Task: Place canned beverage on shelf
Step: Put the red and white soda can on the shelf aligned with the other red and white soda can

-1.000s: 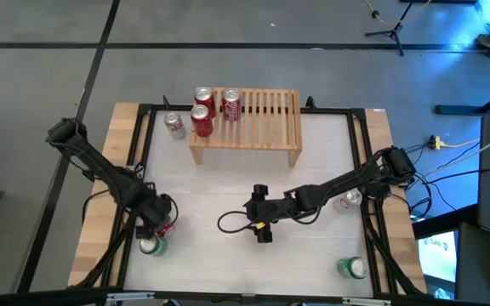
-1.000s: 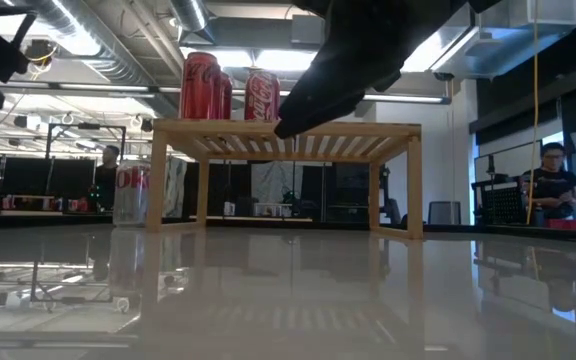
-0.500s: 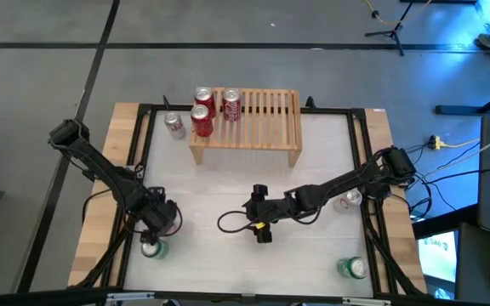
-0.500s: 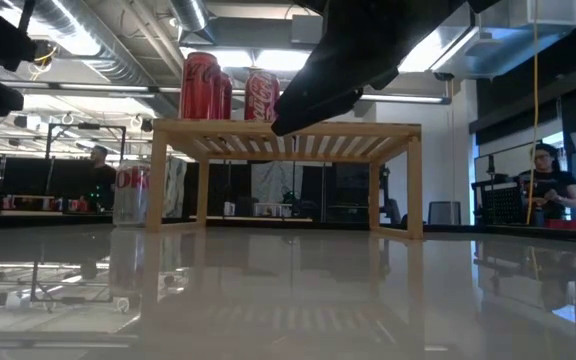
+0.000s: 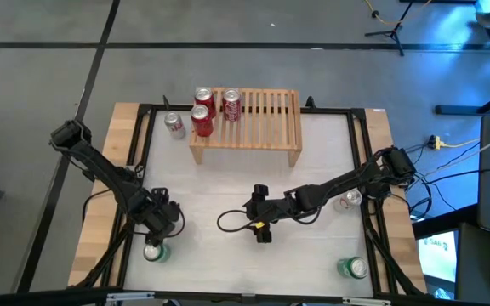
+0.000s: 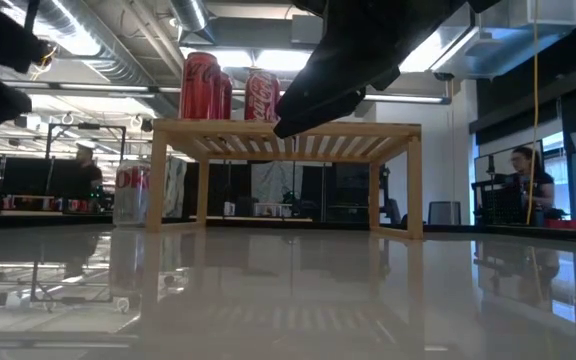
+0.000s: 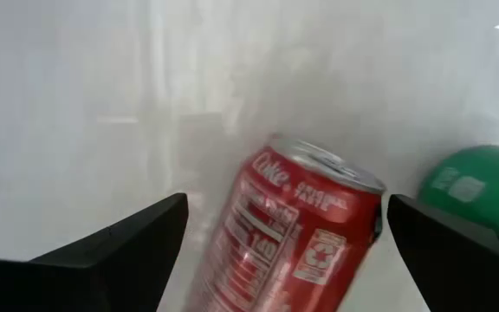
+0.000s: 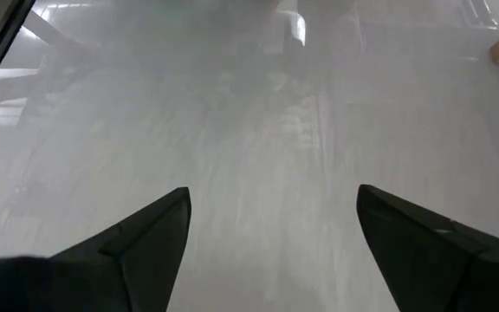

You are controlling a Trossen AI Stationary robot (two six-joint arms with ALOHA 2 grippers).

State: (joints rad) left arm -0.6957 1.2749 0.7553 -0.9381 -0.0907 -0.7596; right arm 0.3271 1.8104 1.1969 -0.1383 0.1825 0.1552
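My left gripper is open at the table's near left, its two fingers on either side of a red cola can. A gap shows on the left of the can, but the right fingertip meets its edge in the left wrist view. The gripper hides the can in the high view. A green can stands just beside it and also shows in the left wrist view. The pale wooden shelf stands at the far middle with three red cans on its left part. My right gripper is open and empty over the table's middle.
A silver can stands on the table left of the shelf. Another silver can stands by the right edge and a green can at the near right. The shelf's right part is bare. People show in the room behind.
My left gripper has moved a little toward the table's right and near edges, over the red can, which showed beside it before and is now hidden under it in the high view.
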